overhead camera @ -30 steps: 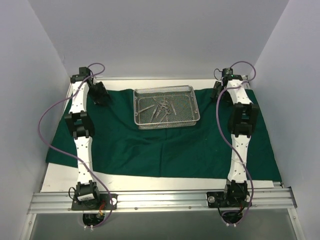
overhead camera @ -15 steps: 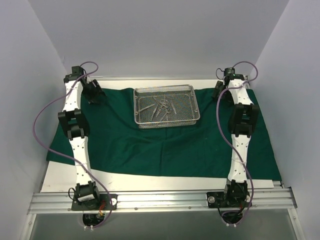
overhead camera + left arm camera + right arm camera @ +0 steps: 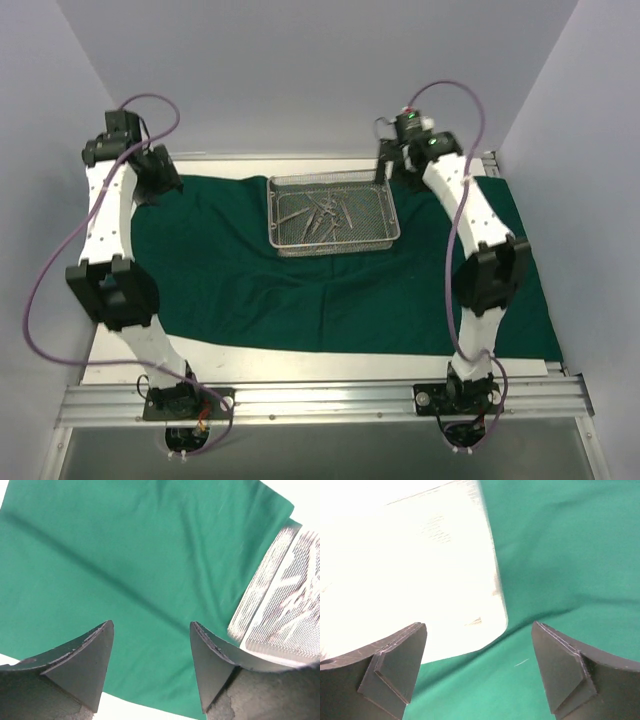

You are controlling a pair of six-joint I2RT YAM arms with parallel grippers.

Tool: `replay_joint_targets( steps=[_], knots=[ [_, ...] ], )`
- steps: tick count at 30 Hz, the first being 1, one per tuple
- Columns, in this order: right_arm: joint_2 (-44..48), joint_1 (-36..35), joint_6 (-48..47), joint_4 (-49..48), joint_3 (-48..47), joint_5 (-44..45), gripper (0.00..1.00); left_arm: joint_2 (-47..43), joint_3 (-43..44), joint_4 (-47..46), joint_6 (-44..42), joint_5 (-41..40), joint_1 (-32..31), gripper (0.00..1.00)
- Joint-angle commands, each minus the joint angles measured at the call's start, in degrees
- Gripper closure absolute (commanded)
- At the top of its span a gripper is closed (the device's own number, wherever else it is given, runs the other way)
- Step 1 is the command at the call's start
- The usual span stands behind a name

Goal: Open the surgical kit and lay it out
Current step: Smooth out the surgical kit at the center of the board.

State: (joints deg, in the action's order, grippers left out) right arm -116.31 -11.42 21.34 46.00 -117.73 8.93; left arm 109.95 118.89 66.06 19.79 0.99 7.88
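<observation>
The dark green cloth lies spread flat over the table. On its far middle stands the silver wire-mesh tray with several slim steel instruments heaped inside. My left gripper hangs open above the cloth's far left corner, with only cloth under its fingers and the tray to its right. My right gripper is open at the tray's far right corner. In its wrist view the tray is washed out white, with cloth beside it. Neither gripper holds anything.
A white strip of table shows in front of the cloth, then the aluminium rail with both arm bases. Pale walls close in on the left, right and back. Purple cables loop off both arms.
Both arms have risen. The left gripper has swung left over the cloth's far left corner, its jaws a little wider. The right gripper has moved left to the tray's far right corner.
</observation>
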Motion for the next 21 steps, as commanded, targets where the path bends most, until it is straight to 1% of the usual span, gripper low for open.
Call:
replay_joint_targets(
  steps=[1,2,3,4,5,7,8,9,10,11,12,14,15,16,18,19,21],
  knots=[
    [10.6,-11.3,-0.2,1.1,8.2,-2.3,0.12,-7.5,-11.3,1.3,-2.7,-2.4,0.0,0.31],
    [11.6,-16.7,0.5,1.0,9.9,-3.3,0.15,-9.6,-13.7,0.8,-2.7,-2.7,-0.2,0.31],
    [12.6,-19.6,0.8,0.4,11.6,-4.7,0.17,-13.3,-15.9,0.6,-2.8,-3.0,-0.3,0.31],
    [14.2,-22.4,1.2,0.1,14.6,-4.4,0.18,-14.9,-19.4,0.6,-2.7,-3.3,-0.4,0.31],
    [14.8,-27.7,2.0,0.0,15.9,-3.7,0.24,-17.6,-20.8,0.5,-2.7,-3.5,-0.4,0.31],
    [17.2,-32.6,2.6,-1.3,19.0,-1.6,0.27,-19.3,-22.9,0.6,-2.6,-2.9,-0.3,0.31],
    [17.8,-34.9,2.7,-2.0,22.7,-1.4,0.30,-20.1,-24.3,0.8,-2.4,-2.8,-0.5,0.31],
    [18.4,-38.7,3.4,-3.7,24.5,-1.3,0.32,-21.3,-24.9,0.7,-2.2,-2.4,-0.5,0.31],
    [19.2,-40.6,3.8,-4.6,26.3,-1.1,0.35,-21.8,-25.6,0.6,-2.1,-2.1,-0.6,0.31],
    [19.3,-42.3,4.1,-5.4,29.1,-1.5,0.41,-22.3,-26.9,0.5,-2.0,-1.9,-0.6,0.31],
    [19.2,-45.2,4.1,-6.9,30.2,-1.6,0.43,-23.2,-27.5,0.4,-1.7,-1.7,-0.6,0.31],
    [18.1,-47.9,4.1,-8.0,31.8,-1.2,0.46,-24.0,-28.6,0.0,-1.4,-1.0,-0.7,0.32],
    [17.5,-49.1,4.1,-9.8,33.1,-1.2,0.47,-24.6,-29.8,0.0,-1.1,-1.0,-0.7,0.31],
    [16.0,-51.1,3.5,-10.7,33.6,-1.4,0.46,-24.9,-30.3,0.0,-0.9,0.7,-0.7,0.32],
    [13.9,-52.6,2.7,-12.3,33.8,-1.3,0.44,-25.7,-31.3,0.6,-0.5,1.0,-0.6,0.32],
    [11.5,-53.9,2.4,-12.3,33.5,-0.7,0.43,-26.1,-31.5,0.6,-0.5,1.1,-0.7,0.32],
    [9.5,-54.6,2.4,-13.0,33.4,1.3,0.43,-27.4,-32.0,0.9,-0.5,1.4,-0.7,0.32]
  ],
)
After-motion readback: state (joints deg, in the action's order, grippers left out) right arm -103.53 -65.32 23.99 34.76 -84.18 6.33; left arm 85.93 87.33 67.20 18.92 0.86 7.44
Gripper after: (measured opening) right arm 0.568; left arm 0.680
